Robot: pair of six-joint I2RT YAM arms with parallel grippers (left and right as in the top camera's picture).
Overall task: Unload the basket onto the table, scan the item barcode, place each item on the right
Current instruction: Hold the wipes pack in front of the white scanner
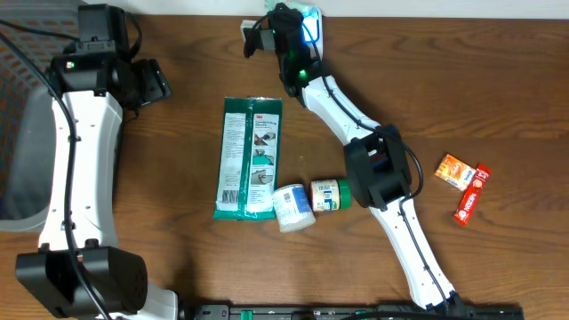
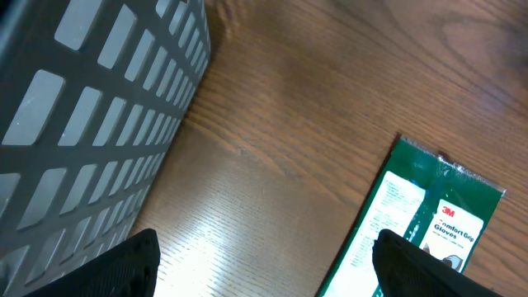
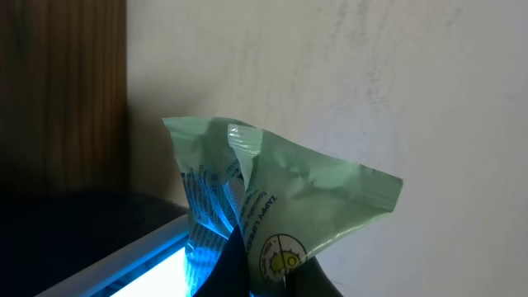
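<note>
At the far left edge sits a grey mesh basket [image 1: 20, 133], and just right of it, in the upper left, the left arm's jaws hang spread wide over bare desk [image 2: 272, 148] with nothing between the dark fingertips [image 2: 124, 264]. Centre frame, a flat green glove pack [image 1: 249, 158] lies face up, with a white tub [image 1: 293, 207] and a green-labelled tub [image 1: 331, 194] touching each other at its lower right corner. At top centre, by the desk's far edge, the right arm's jaws are pressed together on the task's thing, a pale green pouch [image 3: 313, 186], pinching its lower edge and holding it upright beside a blue-lit surface [image 3: 157, 256], likely the scanner. The pouch looks light and soft: thin crinkled film, already creased and folded, probably slick and prone to flopping or twisting. A hold on a sealed edge or corner seems best, leaving the printed face uncovered and flat towards the light; squeezing the middle would likely buckle any barcode. At the right lie an orange packet [image 1: 454, 171] and a red bar [image 1: 472, 196].
</note>
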